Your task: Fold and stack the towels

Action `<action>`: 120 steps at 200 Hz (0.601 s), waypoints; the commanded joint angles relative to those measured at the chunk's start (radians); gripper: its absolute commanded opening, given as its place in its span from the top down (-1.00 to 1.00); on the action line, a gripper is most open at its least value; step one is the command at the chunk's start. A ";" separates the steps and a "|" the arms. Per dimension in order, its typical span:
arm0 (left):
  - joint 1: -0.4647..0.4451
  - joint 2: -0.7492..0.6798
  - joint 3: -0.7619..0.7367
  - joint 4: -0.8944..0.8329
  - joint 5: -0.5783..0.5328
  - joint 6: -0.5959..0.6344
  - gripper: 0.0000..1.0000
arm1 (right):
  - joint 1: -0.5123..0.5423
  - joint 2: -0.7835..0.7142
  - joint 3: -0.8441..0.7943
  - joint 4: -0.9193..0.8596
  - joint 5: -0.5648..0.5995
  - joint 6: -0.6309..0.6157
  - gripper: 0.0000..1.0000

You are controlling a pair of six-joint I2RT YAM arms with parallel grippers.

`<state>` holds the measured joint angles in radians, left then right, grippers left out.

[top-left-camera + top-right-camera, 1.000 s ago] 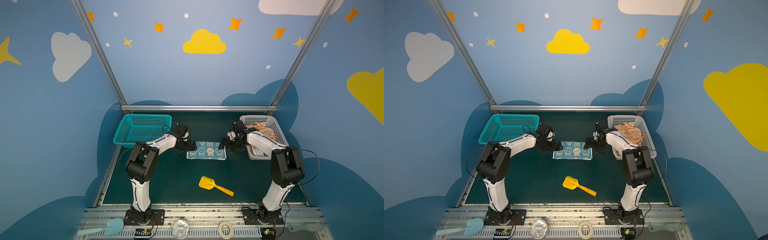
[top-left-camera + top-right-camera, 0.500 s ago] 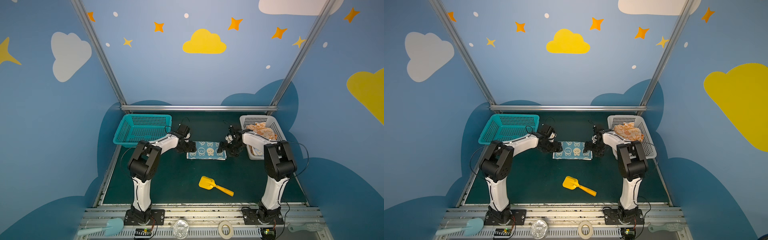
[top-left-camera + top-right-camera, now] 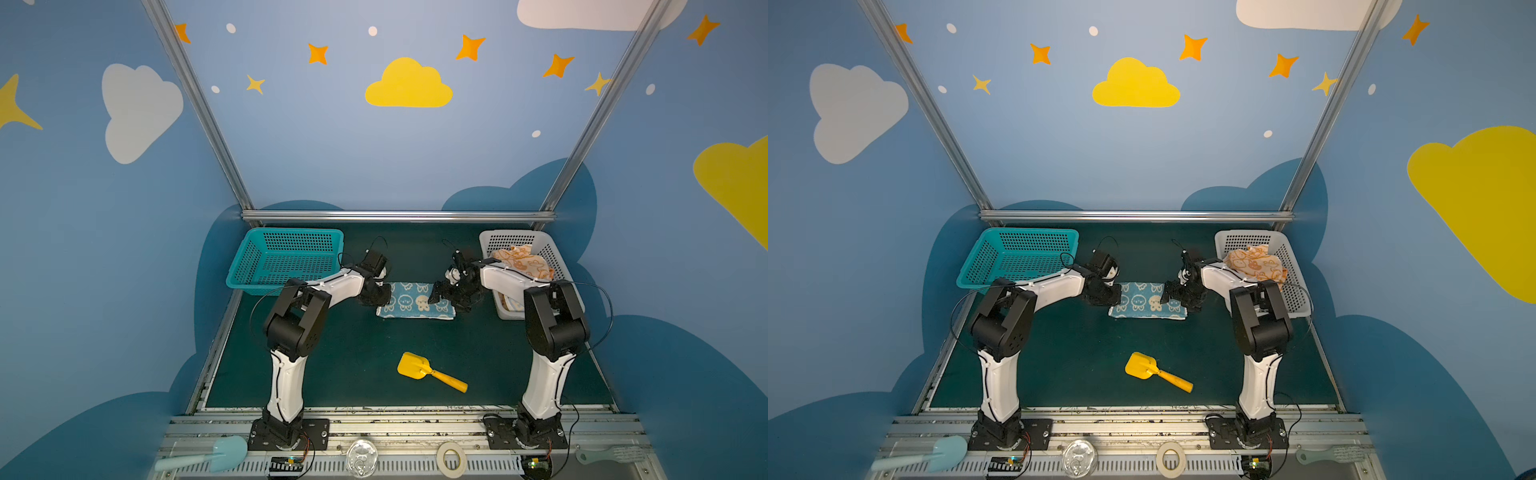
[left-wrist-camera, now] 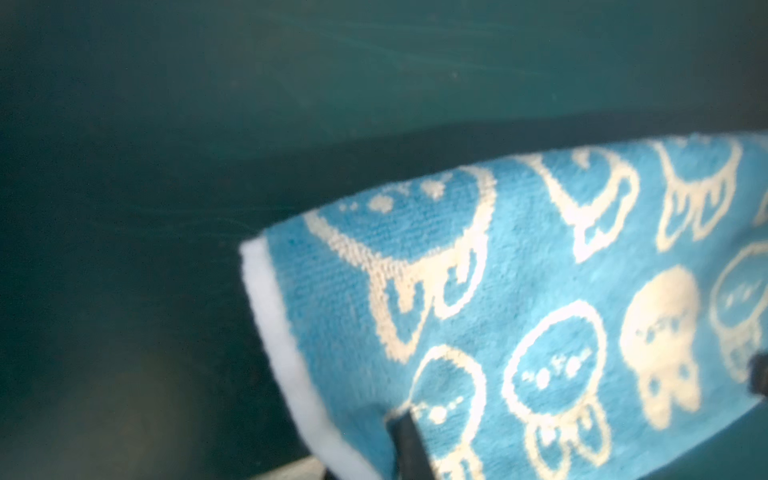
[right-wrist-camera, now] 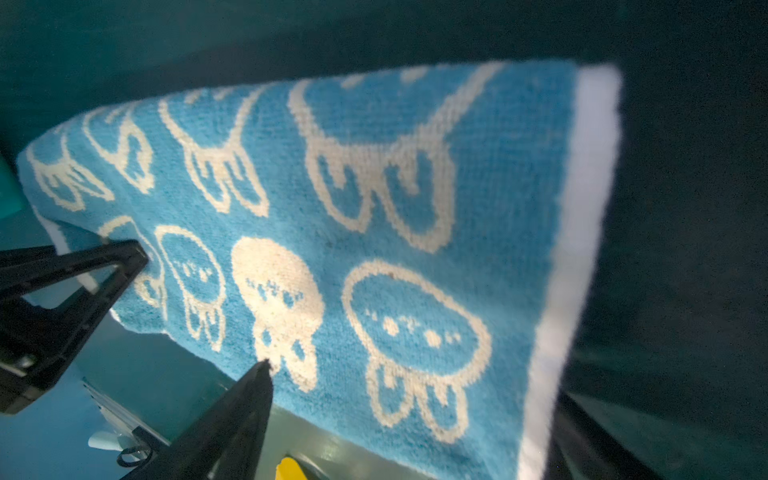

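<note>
The blue towel (image 3: 415,300) is lying as a folded strip mid-mat (image 3: 353,353), between the teal basket (image 3: 257,259) and the white basket (image 3: 492,241), where an orange towel (image 3: 521,262) is sitting heaped. The left gripper (image 3: 379,296) is pinching the strip's left end, jaws pressed together. The right gripper (image 3: 444,294) is standing at the right end, jaws spread wide across the cloth.

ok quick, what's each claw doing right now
left claw: closed, pinching the left end of the blue towel
right claw: open, straddling the towel's other end, nothing gripped
</note>
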<state>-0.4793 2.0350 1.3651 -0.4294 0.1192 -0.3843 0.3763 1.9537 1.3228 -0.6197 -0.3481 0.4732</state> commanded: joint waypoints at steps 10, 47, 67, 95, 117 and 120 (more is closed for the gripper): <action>-0.019 0.049 0.003 -0.084 -0.013 0.015 0.94 | 0.028 0.042 -0.022 0.006 -0.041 0.015 -0.79; -0.018 0.006 0.029 -0.137 -0.056 0.034 0.94 | 0.032 0.026 -0.016 -0.011 -0.030 0.005 -0.79; -0.018 -0.018 0.076 -0.207 -0.106 0.061 0.94 | 0.032 0.010 -0.009 -0.025 -0.030 -0.001 -0.79; -0.016 -0.029 0.156 -0.313 -0.165 0.104 0.94 | 0.038 -0.024 0.002 -0.031 -0.042 0.000 -0.80; -0.011 -0.030 0.237 -0.413 -0.214 0.143 0.94 | 0.048 -0.042 0.029 -0.045 -0.060 -0.007 -0.79; -0.010 -0.031 0.247 -0.423 -0.220 0.149 0.94 | 0.049 -0.044 0.036 -0.049 -0.061 -0.009 -0.80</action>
<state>-0.4957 2.0350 1.5295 -0.6991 -0.0246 -0.3004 0.4053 1.9514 1.3243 -0.6170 -0.3763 0.4728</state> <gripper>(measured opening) 0.050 0.897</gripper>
